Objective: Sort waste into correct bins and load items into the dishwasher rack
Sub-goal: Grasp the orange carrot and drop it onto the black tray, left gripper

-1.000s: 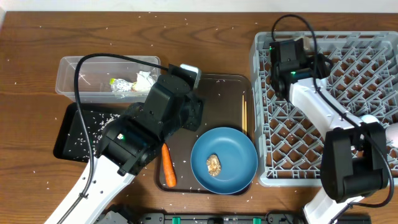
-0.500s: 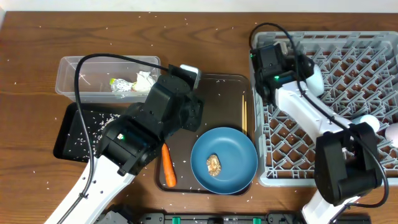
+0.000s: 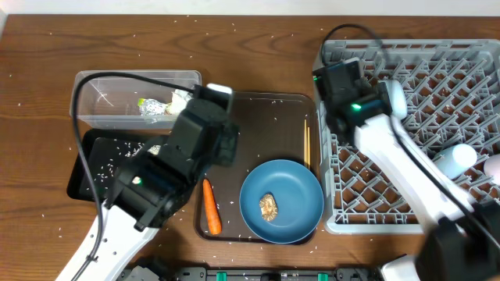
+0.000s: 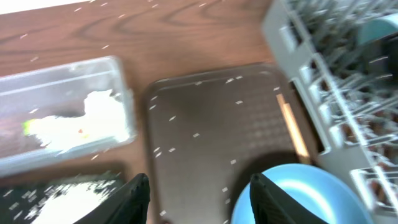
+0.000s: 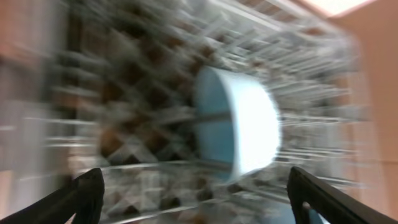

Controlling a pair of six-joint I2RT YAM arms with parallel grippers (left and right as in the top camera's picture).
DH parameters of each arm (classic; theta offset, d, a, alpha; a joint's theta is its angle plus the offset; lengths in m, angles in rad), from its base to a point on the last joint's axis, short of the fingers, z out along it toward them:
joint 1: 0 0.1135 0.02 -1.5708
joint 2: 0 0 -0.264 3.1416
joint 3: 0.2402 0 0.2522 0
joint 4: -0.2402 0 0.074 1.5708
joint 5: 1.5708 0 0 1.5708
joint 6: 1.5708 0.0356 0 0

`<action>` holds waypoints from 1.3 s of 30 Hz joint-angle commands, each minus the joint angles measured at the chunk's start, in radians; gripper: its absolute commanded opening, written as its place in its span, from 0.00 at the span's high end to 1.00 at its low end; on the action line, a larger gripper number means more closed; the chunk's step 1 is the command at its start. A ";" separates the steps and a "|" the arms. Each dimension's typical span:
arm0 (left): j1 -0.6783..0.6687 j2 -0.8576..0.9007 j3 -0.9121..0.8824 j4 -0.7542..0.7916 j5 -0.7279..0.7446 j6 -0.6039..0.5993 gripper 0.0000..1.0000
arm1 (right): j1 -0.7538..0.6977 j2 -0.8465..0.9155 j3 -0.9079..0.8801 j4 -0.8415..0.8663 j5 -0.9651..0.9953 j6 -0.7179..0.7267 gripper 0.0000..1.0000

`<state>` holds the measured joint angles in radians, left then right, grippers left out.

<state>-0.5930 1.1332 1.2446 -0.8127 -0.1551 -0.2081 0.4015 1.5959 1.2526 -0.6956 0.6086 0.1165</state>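
Observation:
The large blue plate [image 3: 297, 187] lies on the brown serving tray and holds a small brown food lump [image 3: 269, 207]. The orange carrot [image 3: 211, 207] lies left of the plate and the chopsticks [image 3: 307, 144] lie along the tray's right side. My left gripper [image 4: 200, 183] is open and empty above the tray, between the black tray and the plate. My right gripper [image 5: 196, 180] is open and empty over the grey dishwasher rack [image 3: 437, 70]. It faces a light blue cup [image 5: 239, 124] lying on its side in the rack, and this view is blurred.
The clear tub [image 3: 101, 94] holds the white napkin [image 3: 181, 100] and the yellow-green wrapper [image 3: 151, 105]. The black tray [image 3: 90, 168] holds rice grains. Rice is scattered over the brown tray [image 3: 273, 117] and the table. Two more pale dishes [image 3: 457, 160] lie at the rack's right edge.
My right gripper has drawn back to the left along the rack, and the light blue cup now lies free in the rack. My left arm has shifted slightly to the left.

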 commanded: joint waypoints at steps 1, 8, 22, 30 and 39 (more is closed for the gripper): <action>0.037 0.005 0.009 -0.061 -0.047 0.009 0.47 | 0.010 -0.111 0.008 0.004 -0.461 0.166 0.19; 0.063 0.087 -0.065 -0.271 0.109 -0.208 0.48 | 0.012 -0.182 0.008 -0.033 -0.722 0.225 0.21; 0.063 0.333 -0.379 -0.127 0.334 -0.396 0.48 | 0.011 -0.182 0.008 -0.108 -0.716 0.307 0.23; 0.063 0.410 -0.454 -0.044 0.346 -0.391 0.47 | 0.011 -0.182 0.008 -0.124 -0.714 0.317 0.23; 0.073 0.447 -0.504 0.022 0.339 -0.392 0.57 | 0.010 -0.182 0.008 -0.143 -0.715 0.317 0.25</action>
<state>-0.5251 1.5703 0.7525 -0.7921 0.1837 -0.5907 0.4053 1.4147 1.2556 -0.8341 -0.1009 0.4187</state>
